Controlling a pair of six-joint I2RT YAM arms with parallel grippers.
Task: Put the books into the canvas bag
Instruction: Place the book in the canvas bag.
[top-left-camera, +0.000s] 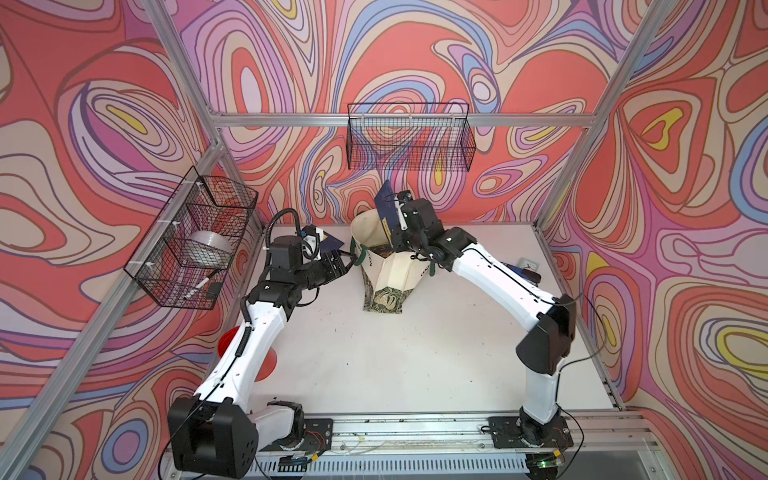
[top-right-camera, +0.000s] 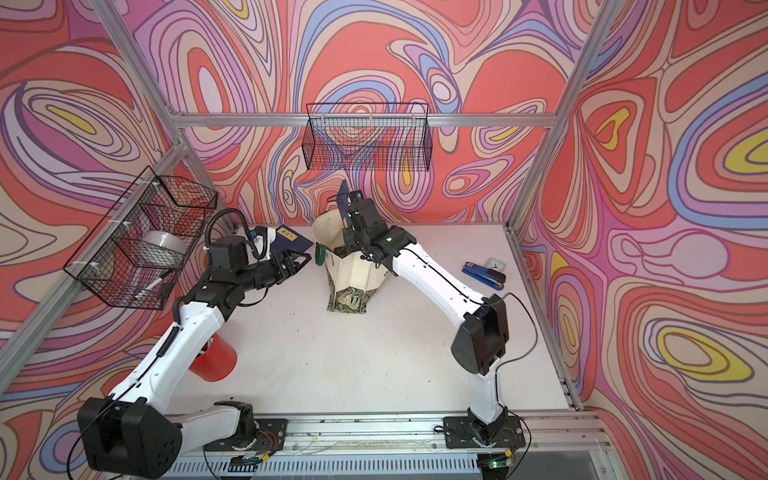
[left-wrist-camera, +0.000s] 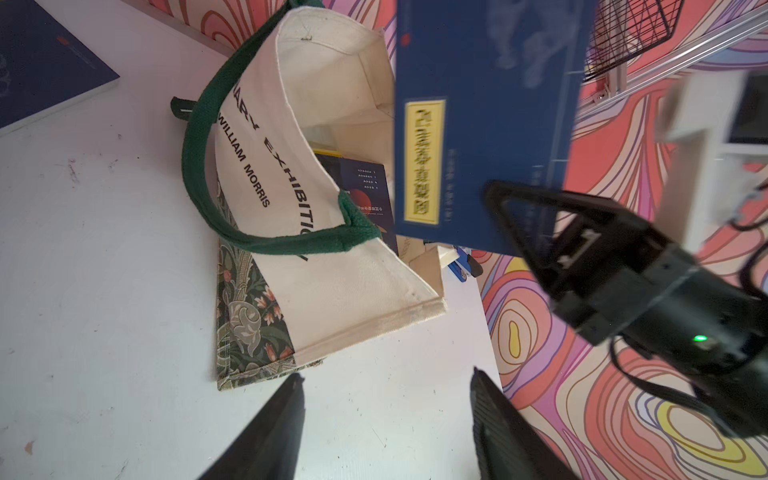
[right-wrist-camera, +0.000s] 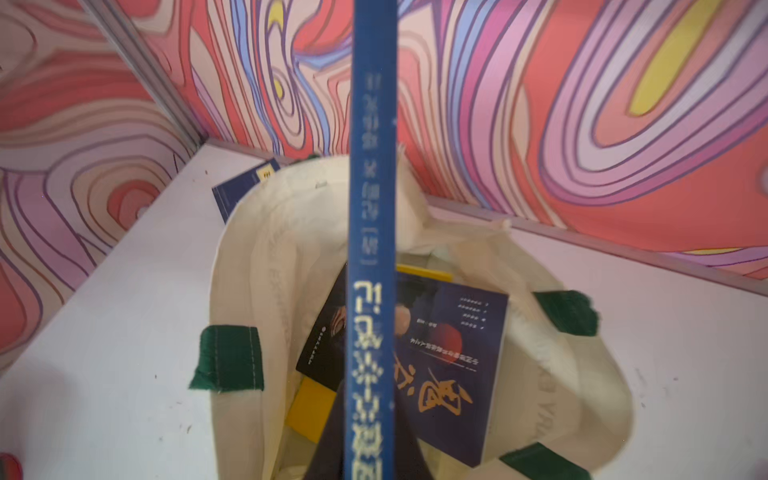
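Right wrist view: right gripper (top-left-camera: 398, 217) pinching that navy book (right-wrist-camera: 370, 249) over the canvas bag (right-wrist-camera: 257, 249)'s open mouth?

— Yep. Left gripper (left-wrist-camera: 386, 376)'s half open, empty, near the bag; other navy book (top-right-camera: 291, 239)'s lying on the table (top-right-camera: 374, 353).

The cream canvas tote bag with dark green handles (left-wrist-camera: 332, 282) bears dark lettering: "WILLIAM MORRIS" and, cut off, "ARY EXHIBITIO".
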